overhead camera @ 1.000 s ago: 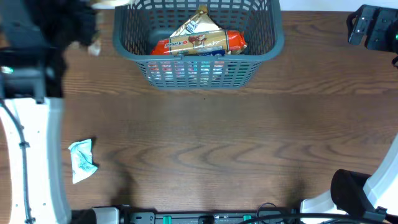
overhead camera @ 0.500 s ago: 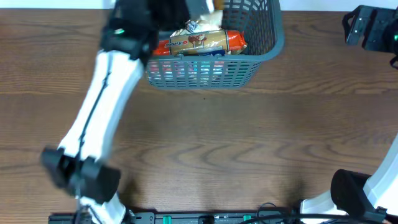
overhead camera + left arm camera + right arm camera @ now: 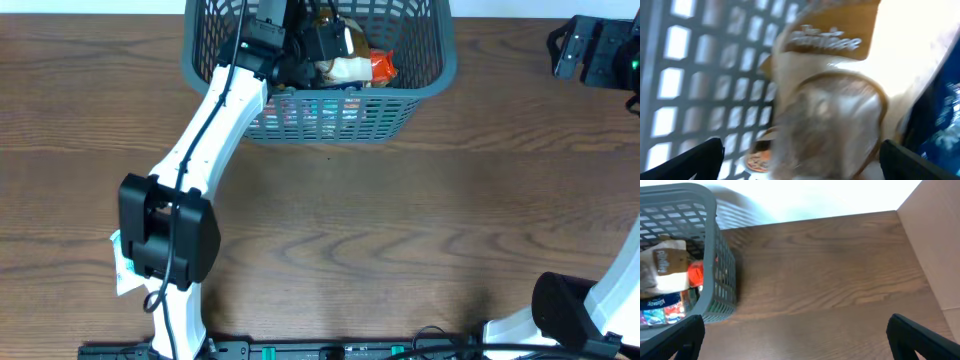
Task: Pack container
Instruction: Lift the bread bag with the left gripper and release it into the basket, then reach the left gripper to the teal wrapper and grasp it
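The container [image 3: 446, 62], a dark grey lattice basket, stands at the table's far edge, and its wall [image 3: 700, 75] fills the left of the left wrist view. My left gripper [image 3: 318, 45] reaches down inside it, open, with both fingertips [image 3: 705, 160] wide apart. A tan packet [image 3: 830, 100] with white lettering lies blurred just beyond them, on a blue packet [image 3: 940, 115]. From overhead an orange and tan packet [image 3: 358, 68] shows beside the gripper. My right gripper [image 3: 580, 50] hangs open over bare wood [image 3: 800, 340] at the far right, apart from the basket [image 3: 722, 275].
A light blue packet [image 3: 119, 280] lies on the table at the near left, mostly hidden under my left arm's elbow [image 3: 165, 235]. A beige panel [image 3: 935, 255] borders the table on the right in the right wrist view. Cables and arm bases run along the front edge.
My left arm has swung from the far left corner across into the basket, and its jaws have gone from shut to wide open. The right arm has not moved.
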You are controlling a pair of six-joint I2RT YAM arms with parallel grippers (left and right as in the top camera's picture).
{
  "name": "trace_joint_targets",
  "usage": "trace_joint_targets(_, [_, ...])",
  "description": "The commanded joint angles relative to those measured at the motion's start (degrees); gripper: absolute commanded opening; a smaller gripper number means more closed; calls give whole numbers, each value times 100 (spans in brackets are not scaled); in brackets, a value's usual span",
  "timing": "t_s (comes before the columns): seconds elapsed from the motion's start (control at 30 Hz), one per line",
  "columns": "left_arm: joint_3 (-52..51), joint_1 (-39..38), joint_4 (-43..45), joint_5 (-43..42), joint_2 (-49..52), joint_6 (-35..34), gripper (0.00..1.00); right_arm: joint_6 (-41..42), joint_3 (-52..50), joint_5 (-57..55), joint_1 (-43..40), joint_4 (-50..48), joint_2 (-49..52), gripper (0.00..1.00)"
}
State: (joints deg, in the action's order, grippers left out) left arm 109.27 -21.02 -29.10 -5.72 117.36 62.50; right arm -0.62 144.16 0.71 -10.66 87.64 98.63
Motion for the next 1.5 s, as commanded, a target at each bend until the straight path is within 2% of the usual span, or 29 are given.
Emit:
trace_joint_targets(0.0, [92,4,52,654,-678,-304,98,-26,26,151,-17,26,37,99])
trace_joint_targets(0.13, [101,92,133,835,-1464,-774,98,-26,26,173,-15,44,37,99])
trace_joint_targets(0.2, [101,205,129,1071,-1858,-1362,98,-28,26,173,-15,33,37,99])
trace_joint_targets(0.3, [101,431,-212,1963,-2404,-2618,98,-28,26,173,-15,24,37,99])
trace_joint_targets(0.37, [101,651,-960,2557,-2793,-3547,99,-28,26,173,-15,24,37,99])
trace_joint_targets(0.43, [101,927,-1860,2706,-3123,-4275,98,-28,26,173,-15,24,37,99])
trace_joint_targets(0.6, [87,1917,-4177,2588,-3670,-6601,98,-26,26,173,-13,-57,37,99])
trace_joint_targets(0.73, [-144,2605,-5331,2002,-3794,-7691,98,-28,26,170,-13,-92,37,99])
trace_joint_targets(0.83, [-717,2918,-5622,1764,-3921,-7982,98,-28,26,173,-13,-101,37,99])
trace_joint_targets(0.93, [-1690,3012,-5410,1663,-4221,-8236,98,-28,26,170,-13,-103,37,99])
trace_joint_targets(1.1, [-3775,3029,-4367,1615,-5071,-8282,98,-28,24,170,-13,-63,37,99])
trace_joint_targets(1.23, [-4983,3045,-3307,1609,-5589,-7567,98,-28,24,173,-13,-50,39,99])
trace_joint_targets(1.47, [-6131,3748,-2129,1377,-5512,-7569,98,-26,24,173,-13,-50,52,99])
